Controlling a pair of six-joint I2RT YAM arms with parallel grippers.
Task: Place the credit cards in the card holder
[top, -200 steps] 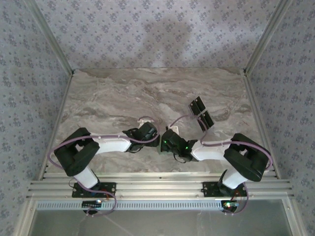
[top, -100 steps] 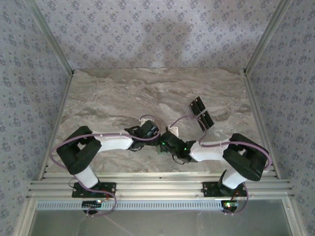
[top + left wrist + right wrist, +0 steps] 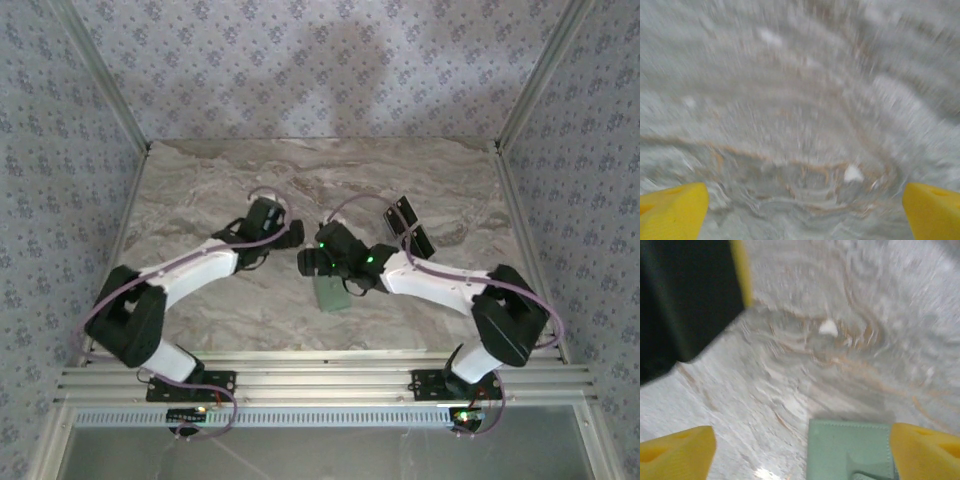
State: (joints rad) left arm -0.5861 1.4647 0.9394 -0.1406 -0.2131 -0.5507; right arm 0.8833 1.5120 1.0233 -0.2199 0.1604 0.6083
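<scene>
The pale green card holder (image 3: 332,293) lies flat on the marble table, just nearer than my right gripper (image 3: 309,262). In the right wrist view the card holder (image 3: 850,450) sits below the right gripper (image 3: 802,447), whose yellow fingertips (image 3: 677,450) stand wide apart and open, touching nothing. My left gripper (image 3: 288,236) hovers close by to the left, open over bare marble, and its yellow fingertips (image 3: 672,210) stand apart with nothing between. Two black credit cards (image 3: 401,214) (image 3: 421,243) lie right of centre, behind the right forearm.
Patterned walls and metal rails (image 3: 525,100) box the table in on three sides. The black body of the left gripper (image 3: 685,300) looms at the upper left of the right wrist view. Bare marble (image 3: 300,180) stretches across the back half.
Both arms swung away from the near edge toward the table's middle. The right gripper went from shut to wide open, and the card holder now lies free on the marble.
</scene>
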